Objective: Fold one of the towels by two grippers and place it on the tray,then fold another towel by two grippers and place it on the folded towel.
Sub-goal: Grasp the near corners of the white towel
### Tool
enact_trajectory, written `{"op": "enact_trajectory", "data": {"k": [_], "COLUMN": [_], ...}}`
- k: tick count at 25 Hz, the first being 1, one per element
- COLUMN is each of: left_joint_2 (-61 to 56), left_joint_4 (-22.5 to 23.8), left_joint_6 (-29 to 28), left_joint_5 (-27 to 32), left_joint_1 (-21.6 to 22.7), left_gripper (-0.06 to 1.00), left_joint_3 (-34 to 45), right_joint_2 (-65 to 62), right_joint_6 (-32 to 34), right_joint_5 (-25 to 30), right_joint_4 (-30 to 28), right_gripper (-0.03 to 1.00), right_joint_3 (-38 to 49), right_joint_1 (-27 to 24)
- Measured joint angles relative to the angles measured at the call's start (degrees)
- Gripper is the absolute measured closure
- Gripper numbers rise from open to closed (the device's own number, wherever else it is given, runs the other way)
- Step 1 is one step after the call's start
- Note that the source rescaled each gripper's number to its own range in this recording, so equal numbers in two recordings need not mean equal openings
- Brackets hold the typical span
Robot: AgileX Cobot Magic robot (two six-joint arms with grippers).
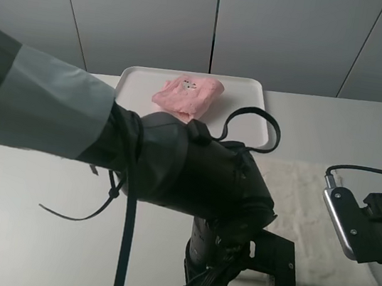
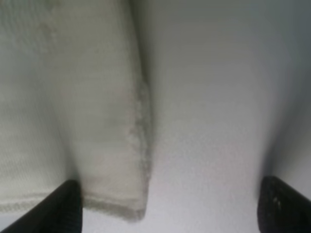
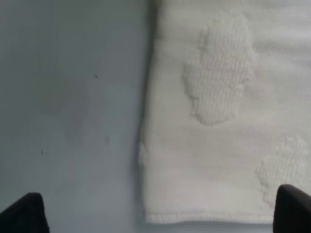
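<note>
Your left arm (image 1: pixel 174 162) looms closest; left end effector (image 2: pixel 170 208) and right end effector (image 3: pixel 155 208) hang spread over corners of the white towel (image 1: pixel 310 211), poised for pinching; pink towel (image 1: pixel 187 96) lies folded on the tray (image 1: pixel 244 97).

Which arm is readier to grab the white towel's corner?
Probably left: the left pincer, open, looks lower, a corner of the white towel between its jaws. The right pincer straddles a corner too, seemingly higher.

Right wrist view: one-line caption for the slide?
Open right gripper poised over a corner of the white towel lying flat on the grey table.
</note>
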Motion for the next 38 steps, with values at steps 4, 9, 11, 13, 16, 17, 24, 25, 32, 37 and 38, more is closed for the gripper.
{"op": "enact_trajectory", "data": {"k": [4,9,11,13,16,17,24,25,32,37,38], "left_joint_2": [0.0,0.0,0.0,0.0,0.1,0.1,0.3,0.3,0.3,0.3,0.3], "left_joint_4": [0.0,0.0,0.0,0.0,-0.1,-0.1,-0.1,-0.2,-0.2,-0.2,-0.2], "left_joint_6": [0.0,-0.5,-0.9,-1.1,-1.1,-1.1,-1.1,-1.1,-1.1,-1.1,-1.1], "left_joint_5": [-0.1,-0.9,-1.5,-1.8,-1.8,-1.8,-2.1,-2.3,-2.3,-2.3,-2.3], "left_joint_1": [0.0,0.0,0.0,0.0,0.0,0.0,0.0,0.0,0.0,0.0,0.0], "left_gripper": [0.01,0.01,0.01,0.01,0.01,0.01,0.01,0.01,0.01,0.01,0.01], "left_joint_3": [0.0,0.0,0.0,0.0,0.0,0.0,0.0,0.0,0.0,0.0,0.0], "right_joint_2": [2.4,4.8,5.8,6.7,7.0,7.0,10.0,10.1,10.6,10.6,10.6], "right_joint_6": [-0.8,-1.0,-1.1,-1.1,-0.7,-0.4,1.0,0.9,2.2,3.7,3.9], "right_joint_5": [-0.2,-1.2,-1.3,-1.5,-3.7,-4.5,-5.6,-5.6,-4.0,-1.1,-0.9], "right_joint_4": [0.0,0.0,0.0,-0.1,-0.7,-1.1,-1.3,-1.3,-2.7,-3.6,-3.8], "right_gripper": [-0.03,-0.03,-0.03,-0.03,-0.03,-0.03,-0.03,-0.03,-0.03,-0.03,-0.03], "right_joint_3": [0.0,0.0,0.0,0.0,0.0,0.0,0.0,0.0,0.0,0.0,0.0], "right_joint_1": [0.0,0.0,0.0,0.0,0.0,0.0,0.0,0.0,0.0,0.0,0.0]}}
